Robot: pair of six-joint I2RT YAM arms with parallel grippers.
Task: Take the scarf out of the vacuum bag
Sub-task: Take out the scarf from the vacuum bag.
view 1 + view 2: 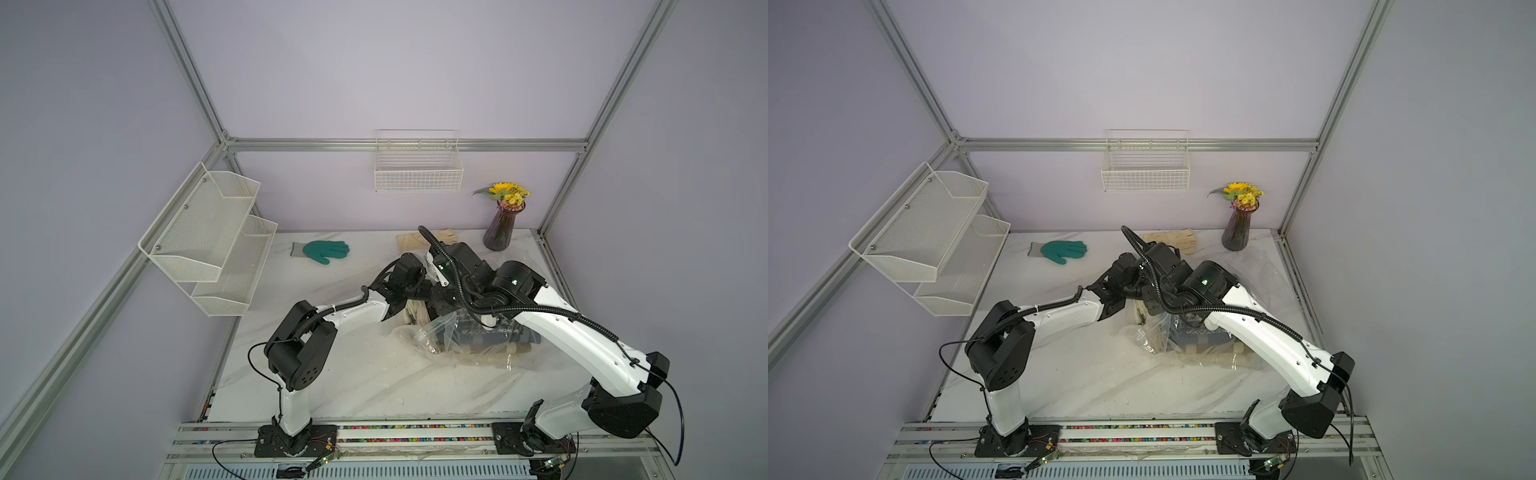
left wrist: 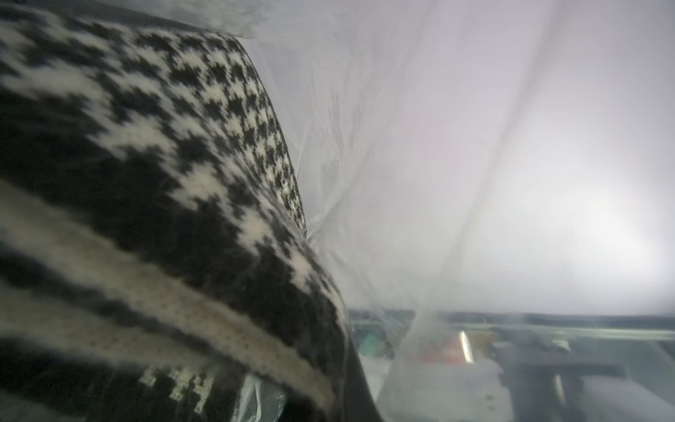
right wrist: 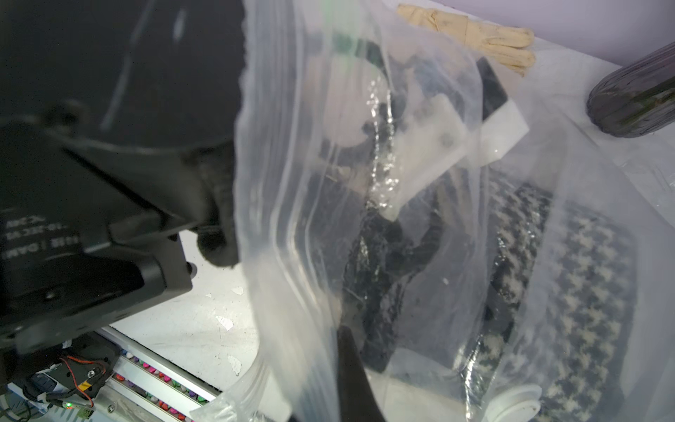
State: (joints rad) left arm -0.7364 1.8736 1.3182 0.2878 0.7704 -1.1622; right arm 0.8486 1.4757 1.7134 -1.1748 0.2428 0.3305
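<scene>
The vacuum bag (image 1: 436,336) (image 1: 1154,336), clear crinkly plastic, lies at the table's right centre with both arms meeting over it. Inside it lies the scarf (image 1: 473,332) (image 1: 1187,336), a dark and cream houndstooth knit. My left gripper (image 2: 343,394) is inside the bag, shut on the scarf (image 2: 146,182), whose knit fills half of the left wrist view with plastic film (image 2: 401,146) around it. My right gripper (image 3: 350,383) is shut on the bag's film (image 3: 310,182), holding it up. The bag's white valve cap (image 3: 518,402) shows beside the scarf (image 3: 584,274).
A green glove (image 1: 324,251) lies at the back left of the table. Cream gloves (image 1: 428,240) and a purple vase of flowers (image 1: 503,226) stand behind the bag. A wire basket (image 1: 417,166) hangs on the back wall, mesh shelves (image 1: 212,237) on the left wall.
</scene>
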